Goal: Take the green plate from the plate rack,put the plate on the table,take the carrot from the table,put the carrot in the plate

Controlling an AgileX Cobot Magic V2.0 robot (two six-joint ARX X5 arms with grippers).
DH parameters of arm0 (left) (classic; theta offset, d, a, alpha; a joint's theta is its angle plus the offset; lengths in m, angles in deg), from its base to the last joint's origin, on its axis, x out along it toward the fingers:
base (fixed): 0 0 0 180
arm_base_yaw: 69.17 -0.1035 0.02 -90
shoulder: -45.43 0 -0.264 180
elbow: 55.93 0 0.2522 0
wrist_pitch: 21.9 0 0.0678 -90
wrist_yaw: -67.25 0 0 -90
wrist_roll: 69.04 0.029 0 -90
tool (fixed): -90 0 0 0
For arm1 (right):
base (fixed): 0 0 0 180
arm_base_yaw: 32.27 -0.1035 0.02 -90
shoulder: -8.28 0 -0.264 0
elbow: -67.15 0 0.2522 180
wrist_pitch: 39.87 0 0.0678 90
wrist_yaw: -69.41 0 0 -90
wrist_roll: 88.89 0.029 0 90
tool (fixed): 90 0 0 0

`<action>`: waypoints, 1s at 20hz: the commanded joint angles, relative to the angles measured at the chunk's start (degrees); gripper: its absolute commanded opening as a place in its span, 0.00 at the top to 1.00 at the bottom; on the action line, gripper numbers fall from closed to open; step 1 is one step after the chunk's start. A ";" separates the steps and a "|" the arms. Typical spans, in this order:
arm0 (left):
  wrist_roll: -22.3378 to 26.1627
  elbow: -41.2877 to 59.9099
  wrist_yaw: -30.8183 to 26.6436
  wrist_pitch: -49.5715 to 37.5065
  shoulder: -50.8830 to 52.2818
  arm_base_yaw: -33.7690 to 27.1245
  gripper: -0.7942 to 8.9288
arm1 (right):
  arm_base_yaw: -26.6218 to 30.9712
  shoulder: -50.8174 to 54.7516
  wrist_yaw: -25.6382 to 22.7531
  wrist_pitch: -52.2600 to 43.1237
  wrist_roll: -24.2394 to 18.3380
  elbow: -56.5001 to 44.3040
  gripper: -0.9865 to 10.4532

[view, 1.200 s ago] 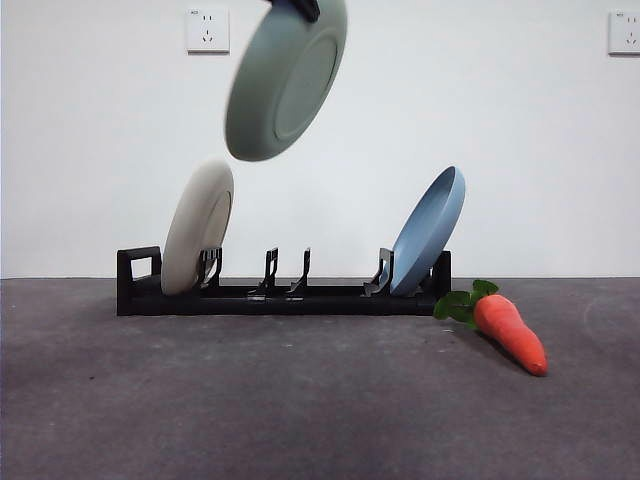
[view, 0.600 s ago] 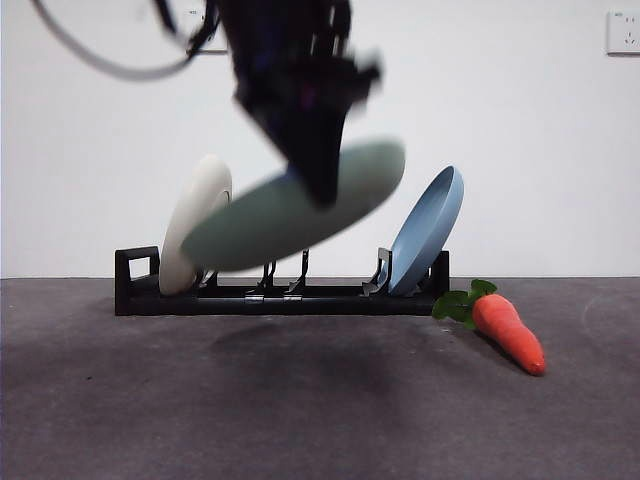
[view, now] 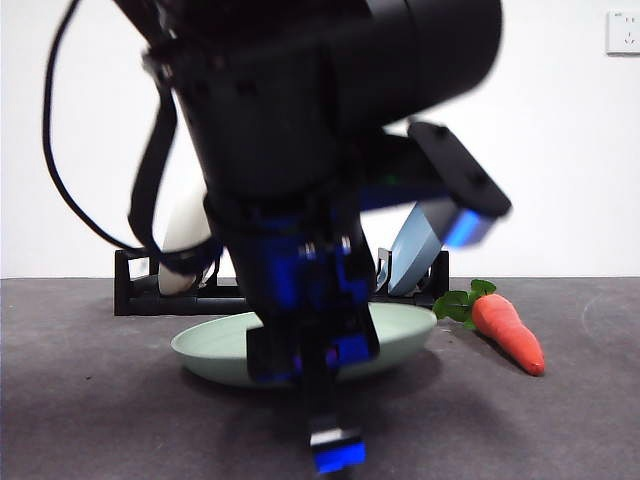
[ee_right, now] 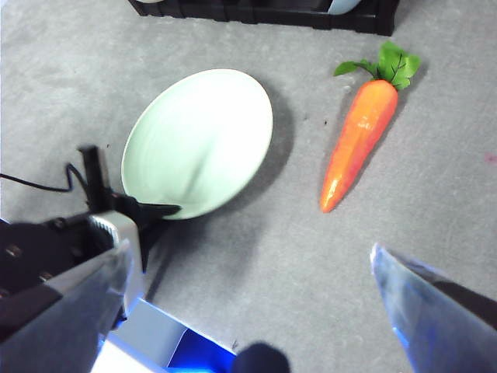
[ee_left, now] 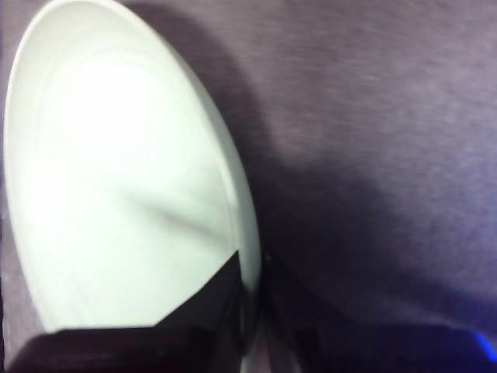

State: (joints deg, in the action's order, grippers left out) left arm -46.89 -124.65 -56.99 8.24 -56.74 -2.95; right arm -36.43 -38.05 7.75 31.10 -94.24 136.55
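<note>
The pale mint plate [view: 400, 335], round and shallow with a raised rim, lay low at the front view's center on the table [view: 90, 420], its rim pinched by the left gripper [ee_left: 252, 303], while the right gripper [ee_right: 248, 272] hung open above.

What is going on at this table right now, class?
The left gripper is pinching the rim of the green plate, which is down at the table in front of the plate rack. A cream plate and a blue plate stand in the rack. The carrot lies on the table beside the green plate, untouched. The right gripper hangs open above, holding nothing.
</note>
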 commanded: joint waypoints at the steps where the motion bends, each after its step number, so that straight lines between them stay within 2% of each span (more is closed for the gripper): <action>1: -0.09 0.39 3.50 -0.42 -0.52 0.52 0.91 | -0.07 -0.39 0.07 -0.20 0.44 0.15 0.34; 2: -0.11 0.33 3.52 -0.46 -0.48 0.61 0.87 | -0.07 -0.66 0.07 -0.20 0.44 0.15 0.34; 4: -0.87 0.04 2.51 -0.20 -0.37 0.57 0.64 | -0.07 -1.25 0.04 -0.31 0.44 0.15 0.34; 5: -1.20 -0.28 2.67 0.15 -0.37 0.59 0.58 | -0.07 -1.60 0.04 -0.35 0.44 0.15 0.34; 6: -1.46 -0.79 2.71 0.52 -0.35 0.59 0.56 | -0.07 -2.23 0.04 -0.55 0.44 0.15 0.34; 10: -3.37 -3.39 0.24 3.54 1.81 0.61 0.56 | -0.09 -5.16 -0.22 -3.30 1.03 0.15 0.34; 12: -6.27 -5.40 -1.66 6.95 4.52 0.63 0.56 | -0.09 -7.91 -0.24 -6.38 1.95 0.15 0.34; 15: -11.56 -8.02 -1.03 11.45 11.17 0.61 0.56 | -0.17 -13.79 -0.26 -11.74 3.02 0.15 0.34; 18: -17.79 -10.01 4.61 13.70 20.02 0.66 0.56 | -1.38 -21.94 -0.98 -18.38 4.79 0.15 0.34; 20: -21.40 -10.03 8.44 13.29 26.38 0.66 0.56 | -2.89 -27.39 -4.20 -22.73 5.53 0.15 0.34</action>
State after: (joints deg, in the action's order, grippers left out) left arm -65.07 -134.79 -48.79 21.64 -30.67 -2.45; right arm -39.23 -65.06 3.57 8.52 -89.58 136.61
